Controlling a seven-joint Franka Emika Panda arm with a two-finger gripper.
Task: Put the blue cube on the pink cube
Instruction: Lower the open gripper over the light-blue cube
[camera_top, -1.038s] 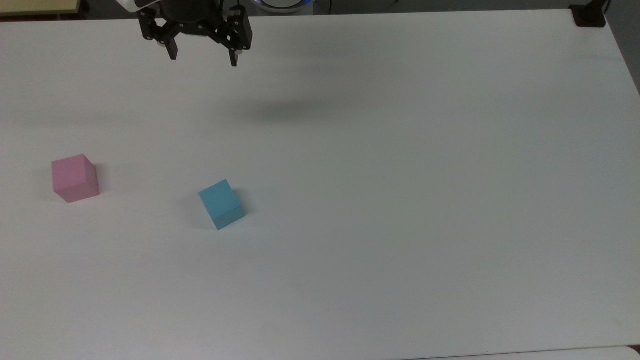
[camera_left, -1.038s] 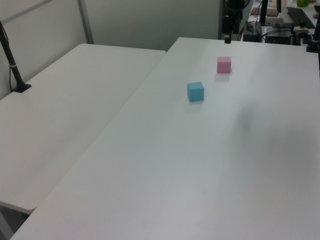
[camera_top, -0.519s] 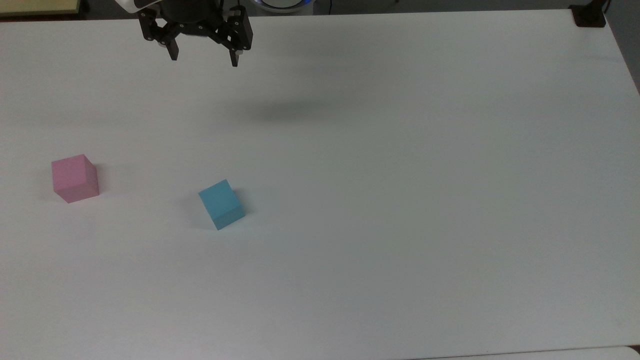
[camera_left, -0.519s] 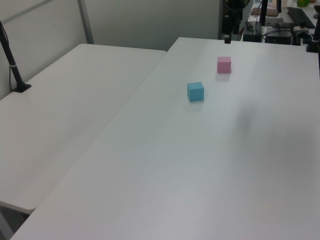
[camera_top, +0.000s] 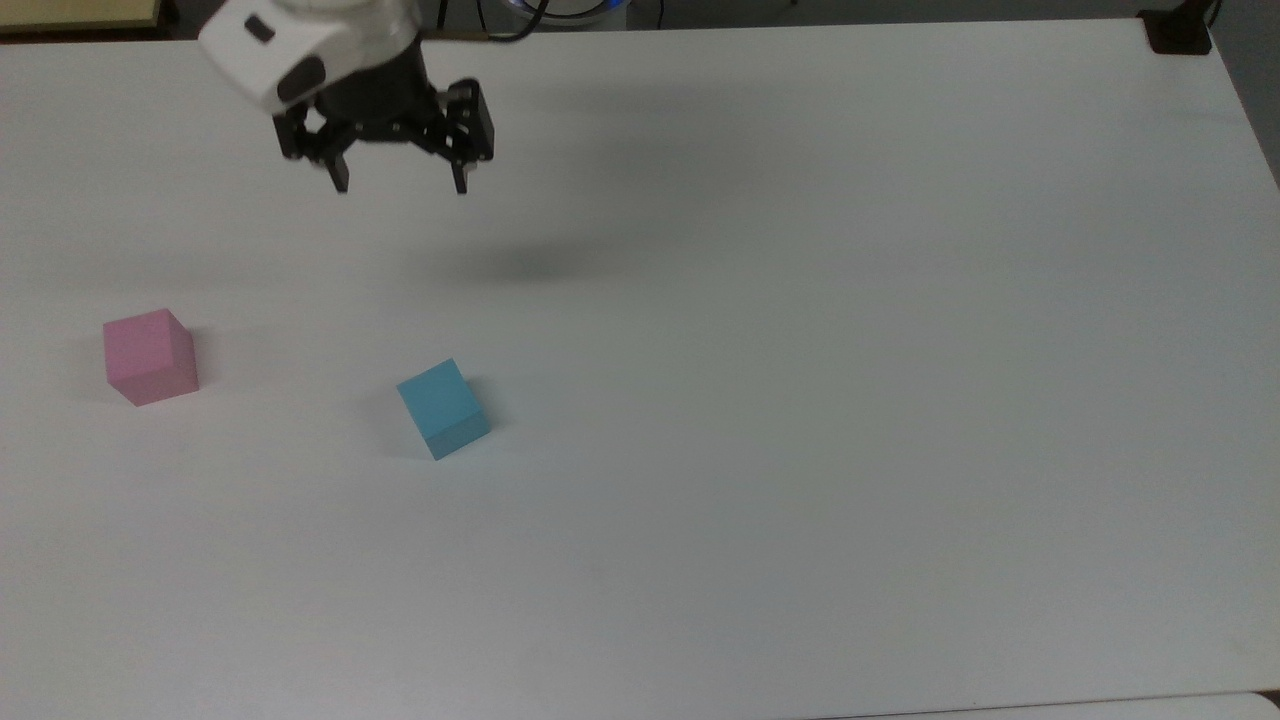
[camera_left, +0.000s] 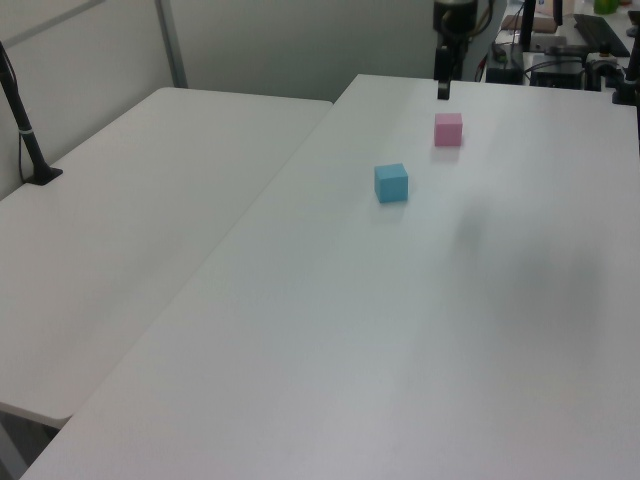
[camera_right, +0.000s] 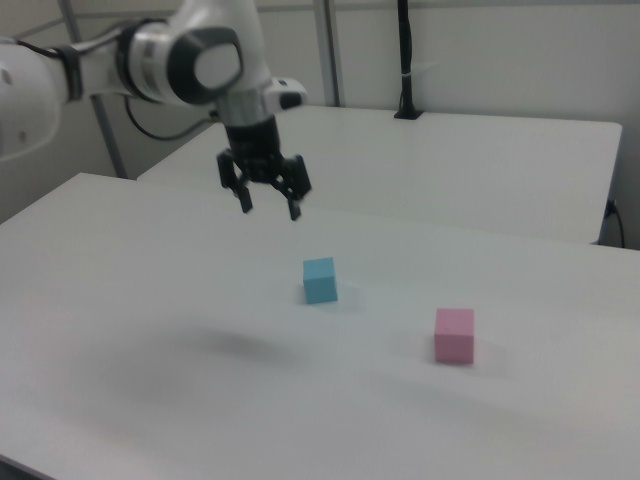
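Spread wide apart and holding nothing, my jaws hung in the air above the white table (camera_top: 800, 300). My gripper (camera_top: 400, 188) pointed down, well clear of the surface, with its soft shadow lying on the table below and toward the top view's right. In the right view my gripper (camera_right: 268, 208) was up and to the right view's left of the blue cube (camera_right: 320, 279), not touching it.

The blue cube (camera_top: 443, 408) sat flat on the table, turned a little so its edges ran askew to the table's sides. In the top view it lay below my gripper and slightly to the top view's right. The pink cube (camera_top: 149, 355) rested on the table too, well apart from the blue one, off toward the top view's left. In the left view the pink cube (camera_left: 448, 129) stood farther back than the blue cube (camera_left: 391, 183), and my gripper (camera_left: 443, 90) showed just behind the pink one. In the right view the pink cube (camera_right: 454, 334) was nearer the camera than the blue one and toward the right view's right. Neither cube was stacked on the other.
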